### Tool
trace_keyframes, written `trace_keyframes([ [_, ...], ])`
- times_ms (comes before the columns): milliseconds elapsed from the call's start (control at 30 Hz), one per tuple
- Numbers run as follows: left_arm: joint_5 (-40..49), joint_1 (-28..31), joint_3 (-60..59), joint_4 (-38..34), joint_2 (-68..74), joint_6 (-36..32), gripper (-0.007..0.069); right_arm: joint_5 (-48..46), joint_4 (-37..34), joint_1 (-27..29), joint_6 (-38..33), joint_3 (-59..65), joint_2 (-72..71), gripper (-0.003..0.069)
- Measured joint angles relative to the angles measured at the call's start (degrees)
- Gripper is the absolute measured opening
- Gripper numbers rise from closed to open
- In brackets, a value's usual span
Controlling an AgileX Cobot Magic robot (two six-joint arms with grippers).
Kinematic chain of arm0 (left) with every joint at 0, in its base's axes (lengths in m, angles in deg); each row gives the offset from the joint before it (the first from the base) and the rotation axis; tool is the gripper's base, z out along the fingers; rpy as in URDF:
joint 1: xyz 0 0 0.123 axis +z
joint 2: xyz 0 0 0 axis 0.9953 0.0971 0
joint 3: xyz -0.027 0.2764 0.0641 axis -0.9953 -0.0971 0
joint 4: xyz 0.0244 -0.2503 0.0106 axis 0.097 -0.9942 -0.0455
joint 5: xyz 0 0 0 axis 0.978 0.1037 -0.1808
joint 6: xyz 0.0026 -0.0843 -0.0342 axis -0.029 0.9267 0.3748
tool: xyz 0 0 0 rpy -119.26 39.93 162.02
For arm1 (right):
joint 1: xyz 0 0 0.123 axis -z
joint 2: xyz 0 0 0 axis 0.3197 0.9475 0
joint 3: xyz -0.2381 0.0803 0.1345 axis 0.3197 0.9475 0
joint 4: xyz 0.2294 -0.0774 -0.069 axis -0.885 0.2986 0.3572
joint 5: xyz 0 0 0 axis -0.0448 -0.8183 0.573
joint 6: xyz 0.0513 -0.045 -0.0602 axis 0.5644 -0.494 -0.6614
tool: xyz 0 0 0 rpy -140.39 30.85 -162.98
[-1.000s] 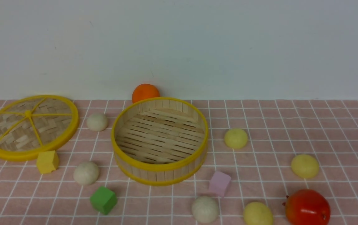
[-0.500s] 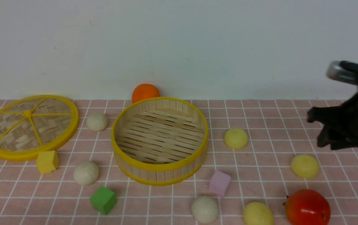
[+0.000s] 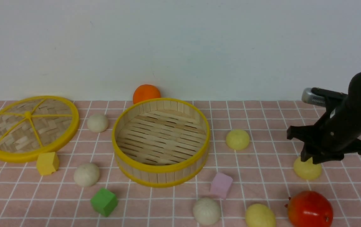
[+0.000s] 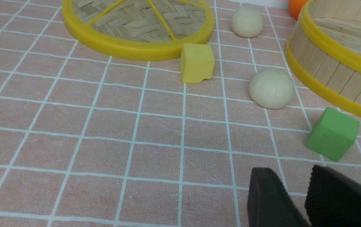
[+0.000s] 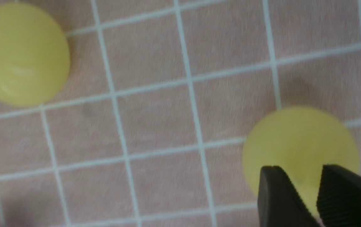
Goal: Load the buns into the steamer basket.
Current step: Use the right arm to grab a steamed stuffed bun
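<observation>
Pink grid tablecloth [image 3: 262, 195] under a plain white wall [image 3: 180, 47]. Operator, your holdings as they stand:

- steamer basket [image 3: 161, 172]: upright at mid-cloth, with all six buns lying outside it.
- woven lid [image 3: 31, 156]: flat on the cloth, well left of the basket.
- back off-white bun [image 3: 97, 123]: between lid and basket.
- left off-white bun [image 3: 86, 174]: near the basket's left front.
- front off-white bun [image 3: 207, 211]: near the pink cube [image 3: 221, 185].
- middle yellow bun [image 3: 237, 139]: right of the basket, apart from it.
- right yellow bun [image 3: 307, 170]: directly under your right gripper [image 3: 311, 159].
- front yellow bun [image 3: 260, 216]: just beside the red fruit [image 3: 309, 209].
- orange fruit [image 3: 146, 93]: behind the basket, by the wall.
- yellow cube [image 3: 47, 163]: at the lid's near rim.
- green cube [image 3: 104, 201]: in front of the left off-white bun.
- right gripper: fingers slightly parted, grasping nothing. You cannot tell whether the tips touch the bun.
- left gripper [image 4: 294, 173]: seen only by its wrist camera, low over the cloth near the green cube, fingers parted, grasping nothing.
</observation>
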Motion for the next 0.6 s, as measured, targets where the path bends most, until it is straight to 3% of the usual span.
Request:
trace_keyframes([
  [433,0.00,0.00,0.00,0.00,0.00,0.00,0.0240,1.94,3.21,0.00,0.00,-0.31,3.99,0.0237],
  [600,0.00,0.00,0.00,0.00,0.00,0.00,0.0240,2.00,3.20,0.00,0.00,-0.44,4.38,0.0138],
])
